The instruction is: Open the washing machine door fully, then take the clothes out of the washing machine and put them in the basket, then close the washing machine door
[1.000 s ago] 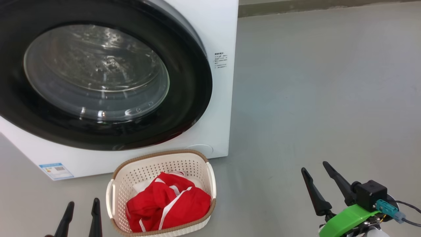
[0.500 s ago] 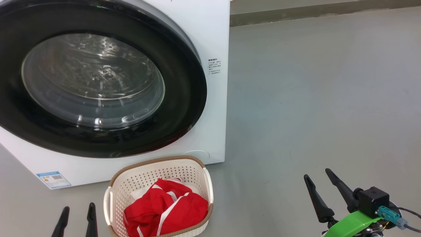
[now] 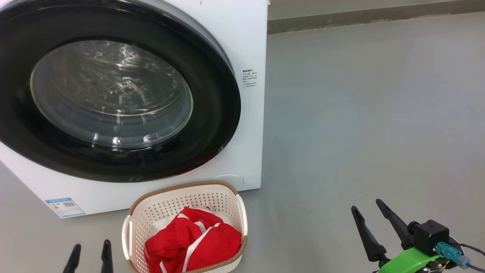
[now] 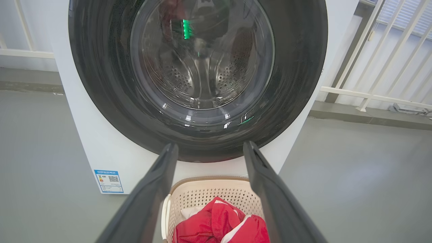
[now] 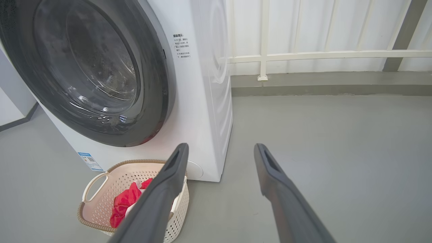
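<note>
I am holding my left gripper [image 3: 91, 245] low at the bottom left, with its fingers pointing up and spread wide, gripping nothing. I am holding my right gripper [image 3: 366, 205] low on the right, over the grey floor [image 3: 360, 113], and its fingers are standing wide apart too, gripping nothing. The basket [image 3: 182, 187] is sitting on the floor just in front of the washing machine [image 3: 248, 144], near my left gripper. The clothes [image 3: 193, 242], red with white stripes, are lying inside the basket. The washing machine door [image 3: 214, 98] is sitting shut against the machine. The floor is stretching out wide to the right of the machine's edge.
</note>
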